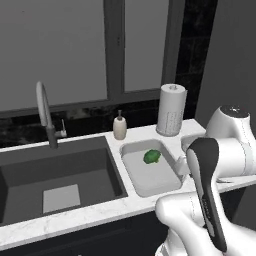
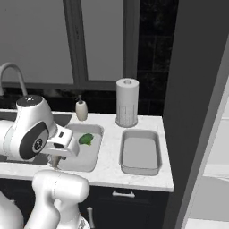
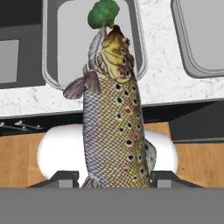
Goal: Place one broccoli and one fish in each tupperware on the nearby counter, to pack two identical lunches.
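My gripper is shut on a spotted brown fish, which runs lengthwise up the hand view. Its head points at the left tupperware. The hand hangs in front of the counter edge, above the wooden floor. One green broccoli lies in that left tupperware, seen also as broccoli in the right base view. The right tupperware holds nothing. The arm hides part of the left tupperware.
A dark sink with a faucet lies left of the trays. A soap dispenser and a paper towel roll stand behind them. A tall dark panel bounds the counter on the right.
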Robot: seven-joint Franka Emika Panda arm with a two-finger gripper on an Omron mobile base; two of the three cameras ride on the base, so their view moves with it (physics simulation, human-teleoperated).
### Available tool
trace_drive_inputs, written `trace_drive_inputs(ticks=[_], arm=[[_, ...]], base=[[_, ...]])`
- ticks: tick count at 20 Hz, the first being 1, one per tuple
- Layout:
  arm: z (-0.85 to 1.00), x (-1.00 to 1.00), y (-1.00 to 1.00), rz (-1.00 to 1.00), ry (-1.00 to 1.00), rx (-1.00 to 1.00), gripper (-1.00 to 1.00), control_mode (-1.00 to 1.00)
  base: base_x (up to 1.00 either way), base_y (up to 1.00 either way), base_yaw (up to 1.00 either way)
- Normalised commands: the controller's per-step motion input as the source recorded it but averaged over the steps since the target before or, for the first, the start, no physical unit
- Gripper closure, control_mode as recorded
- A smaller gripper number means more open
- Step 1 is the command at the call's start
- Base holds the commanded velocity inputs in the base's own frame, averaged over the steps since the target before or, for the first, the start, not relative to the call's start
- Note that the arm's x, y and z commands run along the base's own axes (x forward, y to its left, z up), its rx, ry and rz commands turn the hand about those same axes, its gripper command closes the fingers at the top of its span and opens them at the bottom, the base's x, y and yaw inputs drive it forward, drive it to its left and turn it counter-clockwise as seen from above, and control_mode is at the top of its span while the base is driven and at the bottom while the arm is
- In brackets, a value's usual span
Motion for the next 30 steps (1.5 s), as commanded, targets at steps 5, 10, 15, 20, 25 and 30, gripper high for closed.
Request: trace_drive_inputs(ticks=[5,10,15,20,25,30], arm=[[0.00,0.00,0.00,0.00,0.00,0.00,1.00,1.00],[0.00,0.47,0.08,0.04,0.00,0.00,1.00,-1.00],[-0.06,0.91,0.28,0.09,0.00,0.00,1.00,-1.00],[-0.31,1.00,0.43,0.12,0.00,0.00,1.00,-1.00],[-0.80,0.89,0.14,0.02,0.01,-0.02,1.00,-1.00],[-0.67,0.66,0.04,0.00,0.01,-0.02,1.00,-1.00]], base=[[0.58,0.00,0.02],[0.11,0.00,0.00],[0.00,0.00,0.00],[0.00,0.00,0.00],[0.00,0.00,0.00],[0.00,0.00,0.00]])
